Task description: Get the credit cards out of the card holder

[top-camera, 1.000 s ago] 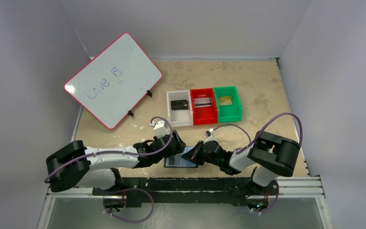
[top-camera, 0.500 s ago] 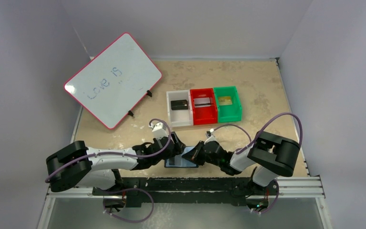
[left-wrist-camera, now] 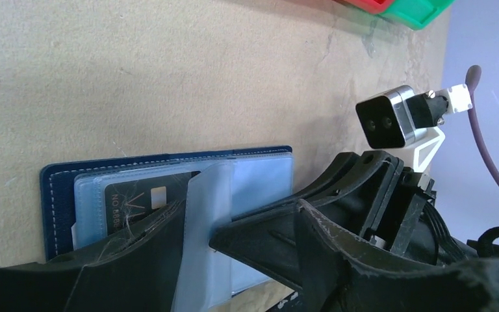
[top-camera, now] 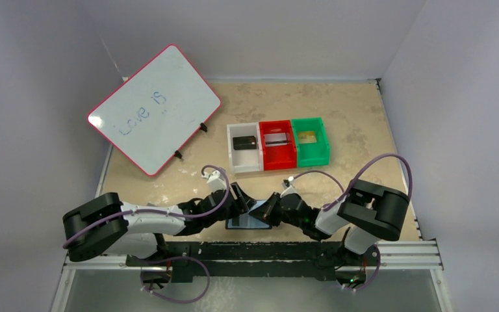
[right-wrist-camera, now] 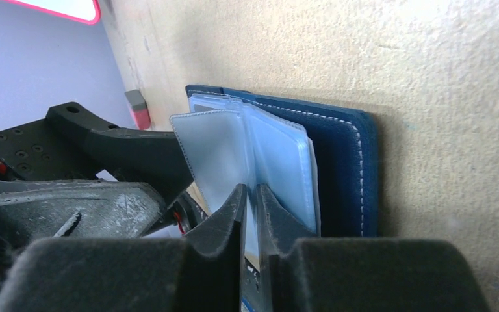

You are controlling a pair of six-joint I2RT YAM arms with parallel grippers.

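Observation:
The card holder (top-camera: 248,221) lies open near the front edge, navy outside (left-wrist-camera: 57,195) with light blue pockets. A black credit card (left-wrist-camera: 136,198) sits in its left pocket. One clear blue sleeve (left-wrist-camera: 201,227) stands up between the spread fingers of my left gripper (left-wrist-camera: 198,227), which is open. My right gripper (right-wrist-camera: 249,198) comes in from the other side, its fingers nearly together on a sleeve page (right-wrist-camera: 279,162). More credit cards lie in the bins: a black one (top-camera: 244,142), a silver one (top-camera: 276,138) and a gold one (top-camera: 307,136).
White (top-camera: 243,156), red (top-camera: 277,154) and green (top-camera: 312,151) bins stand in a row behind the holder. A whiteboard (top-camera: 154,107) leans at the back left. A pink eraser (right-wrist-camera: 138,107) lies beyond the left arm. The table's front rail (top-camera: 253,250) runs just below the holder.
My left arm has moved slightly to the right and toward the front, and a sleeve now stands up between the two grippers. The right jaws have eased a touch.

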